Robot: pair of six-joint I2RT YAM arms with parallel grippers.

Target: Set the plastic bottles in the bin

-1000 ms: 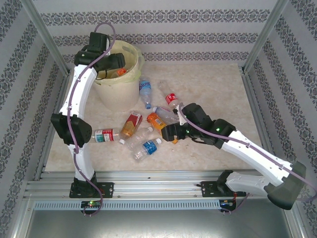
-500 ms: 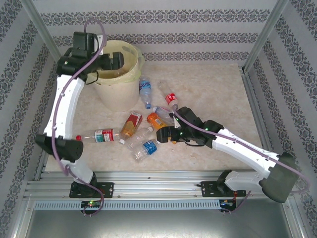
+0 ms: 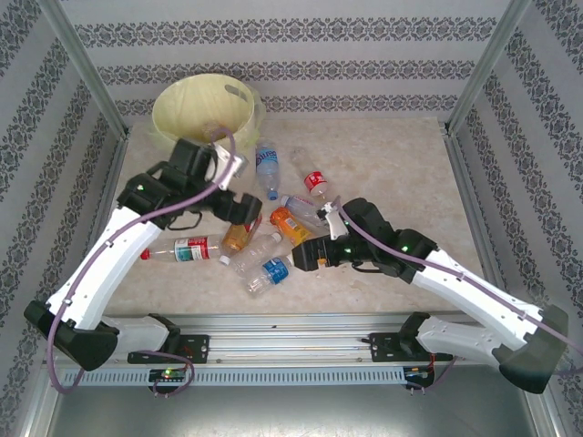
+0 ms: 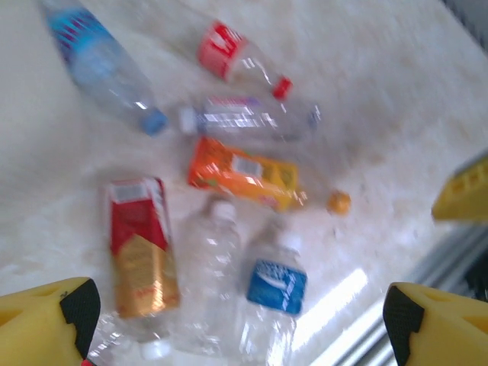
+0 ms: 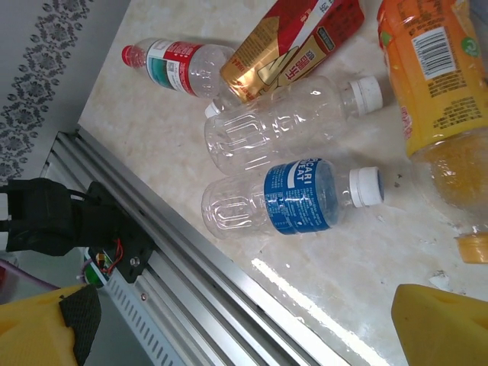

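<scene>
Several plastic bottles lie in a pile mid-table: a blue-labelled one (image 3: 274, 270) (image 5: 293, 198) (image 4: 276, 286), a clear one (image 3: 250, 253) (image 5: 290, 122), a red-and-gold one (image 3: 241, 228) (image 4: 141, 244), an orange one (image 3: 290, 223) (image 4: 244, 174) and a red-labelled one (image 3: 191, 248). The bin (image 3: 205, 105) stands at the back left. My left gripper (image 3: 241, 209) (image 4: 240, 335) hovers open over the pile's left side. My right gripper (image 3: 305, 255) (image 5: 244, 328) is open just right of the blue-labelled bottle, holding nothing.
Nearer the bin lie a blue-labelled bottle (image 3: 267, 164), a red-capped bottle (image 3: 314, 182) and a clear one (image 3: 305, 208). An aluminium rail (image 3: 291, 323) (image 5: 229, 282) runs along the table's front edge, close to the right gripper. Bare table lies to the right.
My left arm has swung from over the bin to over the bottle pile, its jaws wider. My right gripper has edged left toward the blue-labelled bottle and opened further.
</scene>
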